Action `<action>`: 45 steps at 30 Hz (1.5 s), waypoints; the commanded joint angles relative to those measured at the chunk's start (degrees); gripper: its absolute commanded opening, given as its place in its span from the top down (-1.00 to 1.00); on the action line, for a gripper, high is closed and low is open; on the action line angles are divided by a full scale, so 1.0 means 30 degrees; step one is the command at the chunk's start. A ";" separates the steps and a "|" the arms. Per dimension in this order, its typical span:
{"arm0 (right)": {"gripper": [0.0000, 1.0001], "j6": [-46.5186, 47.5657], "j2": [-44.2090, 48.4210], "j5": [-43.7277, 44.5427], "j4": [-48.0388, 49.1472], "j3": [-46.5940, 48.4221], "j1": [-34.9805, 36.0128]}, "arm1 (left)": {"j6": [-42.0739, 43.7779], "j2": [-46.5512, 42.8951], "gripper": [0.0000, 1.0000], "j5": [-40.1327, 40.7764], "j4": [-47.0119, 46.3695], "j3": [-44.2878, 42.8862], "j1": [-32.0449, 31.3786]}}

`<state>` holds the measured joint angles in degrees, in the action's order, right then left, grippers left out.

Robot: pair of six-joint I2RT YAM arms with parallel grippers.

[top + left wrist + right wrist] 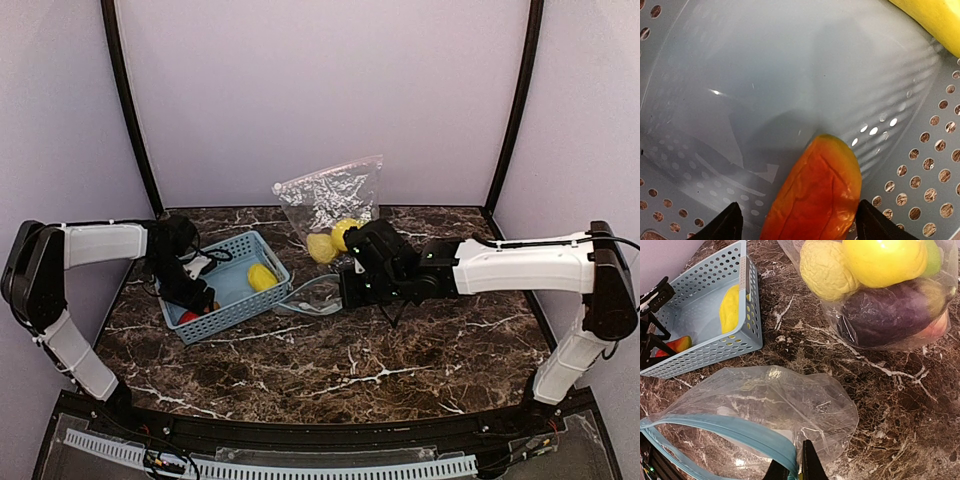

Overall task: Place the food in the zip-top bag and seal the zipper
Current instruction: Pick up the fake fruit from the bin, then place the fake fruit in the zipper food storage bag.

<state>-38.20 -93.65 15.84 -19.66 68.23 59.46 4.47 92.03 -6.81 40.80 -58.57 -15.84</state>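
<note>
Left gripper (797, 226) spread, straddling red-orange piece (812, 195) in basket (935, 165) (lining up a pick, I'd guess). Right gripper (792, 467) pinches zip-top bag (765, 400) at its zipper rim, likely holding the mouth open.

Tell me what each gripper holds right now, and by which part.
The right gripper pinches the clear plastic zip-top bag at its blue zipper rim. The left gripper holds nothing, open astride the orange-red toy fruit.

The basket (715, 347) is pale blue with holes, the eggplant (885, 312) purple, the zip-top bag (770, 400) blue-edged (table (330, 370): dark, white-veined marble).
</note>
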 commanded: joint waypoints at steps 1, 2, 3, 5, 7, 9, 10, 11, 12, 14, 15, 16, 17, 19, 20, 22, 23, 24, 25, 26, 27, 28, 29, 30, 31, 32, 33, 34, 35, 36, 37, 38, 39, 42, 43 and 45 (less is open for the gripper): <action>1.00 -0.0060 0.0352 -0.0186 0.0489 -0.0016 -0.0176 | 0.0101 0.0282 -0.52 -0.0161 0.0292 0.0449 0.0150; 1.00 -0.0026 0.0338 -0.0196 0.0489 0.0024 -0.0168 | 0.0072 0.0288 -0.47 -0.0242 0.0209 0.0523 0.0144; 1.00 -0.0025 0.0337 -0.0208 0.0507 0.0047 -0.0163 | 0.0068 0.0289 -0.44 -0.0261 0.0175 0.0574 0.0133; 1.00 0.0010 0.0358 -0.0210 0.0493 0.0073 -0.0180 | 0.0082 0.0327 -0.34 -0.0387 0.0120 0.0659 0.0149; 1.00 0.0006 0.0366 -0.0184 0.0491 0.0069 -0.0181 | 0.0087 0.0394 -0.18 -0.0582 0.0091 0.0681 0.0137; 1.00 0.0034 0.0384 -0.0158 0.0490 0.0093 -0.0178 | 0.0018 0.0377 -0.03 -0.0752 0.0036 0.0669 0.0135; 1.00 0.0045 0.0394 -0.0189 0.0504 0.0107 -0.0175 | -0.0066 0.0254 0.01 -0.0765 0.0027 0.0600 0.0133; 1.00 0.0081 0.0410 -0.0182 0.0513 0.0131 -0.0179 | -0.0104 0.0126 0.08 -0.0782 0.0026 0.0539 0.0142; 1.00 0.0102 0.0444 -0.0155 0.0496 0.0138 -0.0179 | -0.0272 -0.0249 0.09 -0.0809 0.0010 0.0421 0.0149; 1.00 0.0101 0.0496 -0.0095 0.0490 0.0148 -0.0164 | -0.0598 -0.1062 0.14 -0.0847 -0.0106 0.0285 0.0148; 1.00 0.0130 0.0492 -0.0093 0.0504 0.0140 -0.0163 | -0.0707 -0.1397 0.16 -0.0831 -0.0177 0.0250 0.0150; 1.00 0.0133 0.0484 -0.0100 0.0494 0.0139 -0.0170 | -0.0913 -0.2123 0.16 -0.0848 -0.0252 0.0217 0.0136; 1.00 0.0134 0.0483 -0.0149 0.0493 0.0139 -0.0189 | -0.0967 -0.2484 0.17 -0.0912 -0.0433 0.0231 0.0144; 1.00 0.0127 0.0435 -0.0181 0.0501 0.0166 -0.0163 | -0.1113 -0.3678 0.18 -0.1010 -0.0703 0.0422 0.0136; 1.00 0.0148 0.0385 -0.0181 0.0509 0.0190 -0.0166 | -0.1191 -0.4415 0.18 -0.1040 -0.0764 0.0619 0.0140; 1.00 0.0239 0.0312 -0.0259 0.0509 0.0316 -0.0187 | -0.1244 -0.5516 0.19 -0.1144 -0.0920 0.0910 0.0110; 1.00 0.0297 0.0245 -0.0322 0.0495 0.0377 -0.0165 | -0.1216 -0.6222 0.20 -0.1440 -0.1032 0.1092 0.0116; 1.00 0.0440 0.0201 -0.0426 0.0512 0.0483 -0.0163 | -0.1206 -0.6584 0.20 -0.1695 -0.1090 0.1137 0.0121; 1.00 0.0634 0.0144 -0.0585 0.0506 0.0614 -0.0170 | -0.1177 -0.7265 0.21 -0.2523 -0.1221 0.1207 0.0107; 1.00 0.0856 0.0096 -0.0850 0.0546 0.0777 -0.0152 | -0.1187 -0.7633 0.21 -0.3056 -0.1316 0.1195 0.0056; 1.00 0.1125 0.0061 -0.1169 0.0562 0.0951 -0.0136 | -0.1319 -0.8370 0.21 -0.4145 -0.1651 0.1156 -0.0224; 1.00 0.1382 -0.0002 -0.1667 0.0554 0.1193 -0.0152 | -0.1361 -0.8742 0.22 -0.4600 -0.1868 0.1125 -0.0461; 1.00 0.1638 -0.0061 -0.2110 0.0570 0.1376 -0.0135 | -0.1377 -0.9453 0.22 -0.5417 -0.2390 0.0963 -0.1174; 1.00 0.1849 -0.0120 -0.2608 0.0554 0.1579 -0.0148 | -0.1375 -0.9781 0.22 -0.5958 -0.2647 0.0853 -0.1595; 1.00 0.2160 -0.0175 -0.3227 0.0552 0.1718 -0.0139 | -0.1659 -1.0409 0.22 -0.6136 -0.3273 0.0609 -0.2600; 1.00 0.2431 -0.0236 -0.3964 0.0486 0.1918 -0.0134 | -0.1838 -1.0699 0.21 -0.6402 -0.3646 0.0500 -0.3158; 1.00 0.2607 -0.0325 -0.4664 0.0379 0.2145 -0.0133 | -0.2207 -1.1143 0.21 -0.6549 -0.4548 0.0338 -0.4096; 1.00 0.2714 -0.0420 -0.5117 0.0058 0.2433 -0.0159 | -0.2434 -1.1344 0.21 -0.6908 -0.5689 0.0291 -0.4492; 1.00 0.2720 -0.0597 -0.5738 -0.0407 0.2795 -0.0136 | -0.2942 -1.1678 0.21 -0.7109 -0.6216 0.0271 -0.5089; 1.00 0.2753 -0.0853 -0.6057 -0.0883 0.3184 -0.0133 | -0.3183 -1.1817 0.21 -0.7399 -0.7322 0.0251 -0.5354; 1.00 0.2721 -0.1001 -0.6258 -0.1426 0.3537 -0.0148 | -0.3590 -1.2031 0.21 -0.7472 -0.7838 0.0233 -0.5847; 1.00 0.2724 -0.1272 -0.6324 -0.1948 0.3856 -0.0134 | -0.3741 -1.2179 0.22 -0.7527 -0.8672 0.0183 -0.6070; 1.00 0.2677 -0.1443 -0.6405 -0.2423 0.4126 -0.0137 | -0.3986 -1.2214 0.22 -0.7521 -0.9070 0.0155 -0.6524; 1.00 0.2596 -0.1992 -0.6590 -0.3453 0.4744 -0.0163 | -0.4435 -1.2232 0.25 -0.7358 -1.1174 0.0364 -0.7842; 1.00 0.2577 -0.2137 -0.6772 -0.3604 0.4853 -0.0170 | -0.4486 -1.2211 0.25 -0.7291 -1.1654 0.0480 -0.8152; 1.00 0.2486 -0.2362 -0.7211 -0.3679 0.5017 -0.0165 | -0.4677 -1.2079 0.25 -0.7033 -1.3403 0.0952 -0.9068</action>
<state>-31.09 -98.67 -2.28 -26.55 81.43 59.44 -7.05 55.79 -27.38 11.90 -56.97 -39.38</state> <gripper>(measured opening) 0.058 0.490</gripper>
